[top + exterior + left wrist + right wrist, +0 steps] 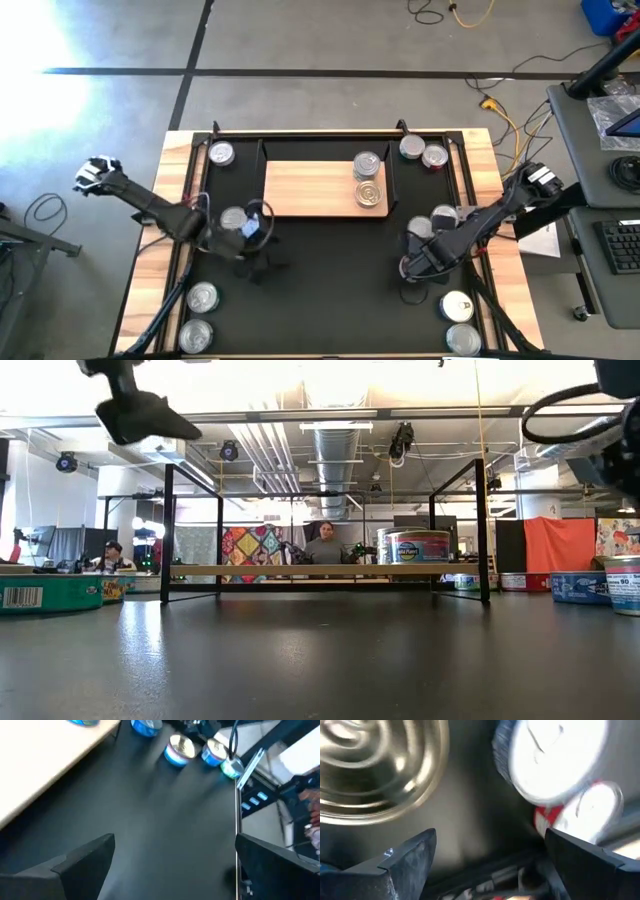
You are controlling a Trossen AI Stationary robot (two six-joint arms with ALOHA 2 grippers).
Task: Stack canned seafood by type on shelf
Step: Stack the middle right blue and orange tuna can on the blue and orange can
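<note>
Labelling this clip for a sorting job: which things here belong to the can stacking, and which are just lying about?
Job:
- wooden shelf
- two cans on the shelf
- loose cans on the black mat

Lying about:
- yellow cable on the floor
- keyboard on the side desk

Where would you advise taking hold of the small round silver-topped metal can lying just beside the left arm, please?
Probably by its short curved side wall, from straight above. The small round silver-topped metal can sits upright, flat lid up, on the large black mat, with bare mat around it. The open left tool would straddle it and close across the rim.
</note>
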